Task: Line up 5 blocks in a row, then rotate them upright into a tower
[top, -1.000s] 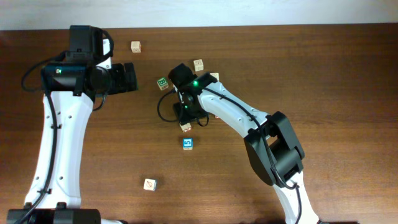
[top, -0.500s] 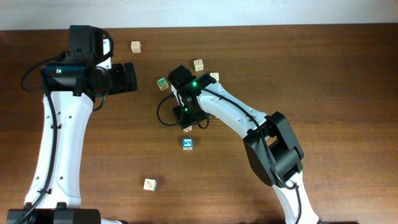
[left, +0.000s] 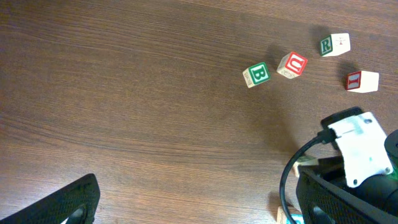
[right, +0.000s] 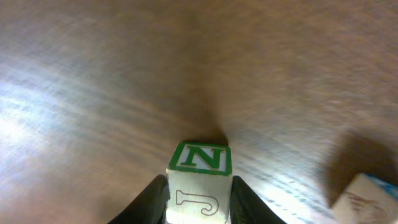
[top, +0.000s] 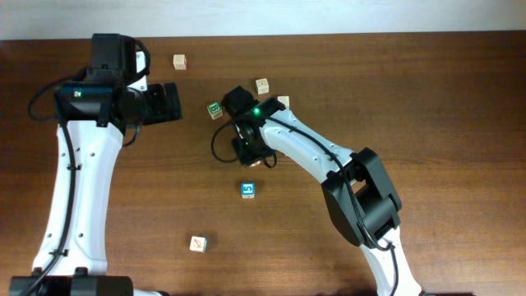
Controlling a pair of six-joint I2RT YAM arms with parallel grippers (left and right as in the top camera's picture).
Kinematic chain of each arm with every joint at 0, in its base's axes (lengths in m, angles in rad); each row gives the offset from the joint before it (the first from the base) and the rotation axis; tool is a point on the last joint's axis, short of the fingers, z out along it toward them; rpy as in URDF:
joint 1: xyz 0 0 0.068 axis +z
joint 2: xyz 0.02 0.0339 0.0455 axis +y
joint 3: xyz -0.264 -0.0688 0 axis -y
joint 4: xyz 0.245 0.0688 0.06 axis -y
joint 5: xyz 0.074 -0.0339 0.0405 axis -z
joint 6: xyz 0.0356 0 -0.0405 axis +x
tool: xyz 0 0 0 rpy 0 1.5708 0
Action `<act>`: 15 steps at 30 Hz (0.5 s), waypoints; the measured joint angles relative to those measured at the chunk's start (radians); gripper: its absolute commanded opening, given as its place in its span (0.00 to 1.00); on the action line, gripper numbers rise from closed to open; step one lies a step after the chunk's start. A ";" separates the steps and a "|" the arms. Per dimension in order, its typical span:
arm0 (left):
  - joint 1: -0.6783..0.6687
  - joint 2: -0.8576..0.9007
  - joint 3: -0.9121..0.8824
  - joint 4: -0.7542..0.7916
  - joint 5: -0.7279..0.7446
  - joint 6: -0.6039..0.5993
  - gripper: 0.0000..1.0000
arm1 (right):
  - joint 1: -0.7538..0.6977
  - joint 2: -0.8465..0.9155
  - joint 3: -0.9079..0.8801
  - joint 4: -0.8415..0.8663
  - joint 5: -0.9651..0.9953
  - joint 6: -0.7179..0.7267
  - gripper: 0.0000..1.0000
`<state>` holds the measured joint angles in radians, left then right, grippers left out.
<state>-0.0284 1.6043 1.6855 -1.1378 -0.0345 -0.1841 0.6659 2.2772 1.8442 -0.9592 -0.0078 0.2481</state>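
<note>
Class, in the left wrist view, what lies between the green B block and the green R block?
The red U block, touching neither; the left wrist view shows it.

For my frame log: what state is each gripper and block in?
Left gripper: open, empty.
Right gripper: shut on the N block.
N block: gripped, N face to the side.
B block: lying loose.
U block: lying loose.
R block: lying loose.
I block: lying loose.
Blue block: lying loose.
Lone block near the arm bases: lying loose.
Lone block by the back edge: lying loose.
</note>
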 measured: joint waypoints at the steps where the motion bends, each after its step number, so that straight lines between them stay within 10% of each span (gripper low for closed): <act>1: 0.000 0.000 0.000 0.000 0.000 0.000 0.99 | 0.000 0.000 0.000 0.002 0.018 0.016 0.32; 15: 0.000 0.000 0.000 0.000 0.000 0.000 0.99 | -0.063 0.000 0.002 -0.081 0.143 0.306 0.37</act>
<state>-0.0284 1.6043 1.6855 -1.1378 -0.0345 -0.1837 0.6029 2.2772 1.8462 -1.0405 0.1349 0.5545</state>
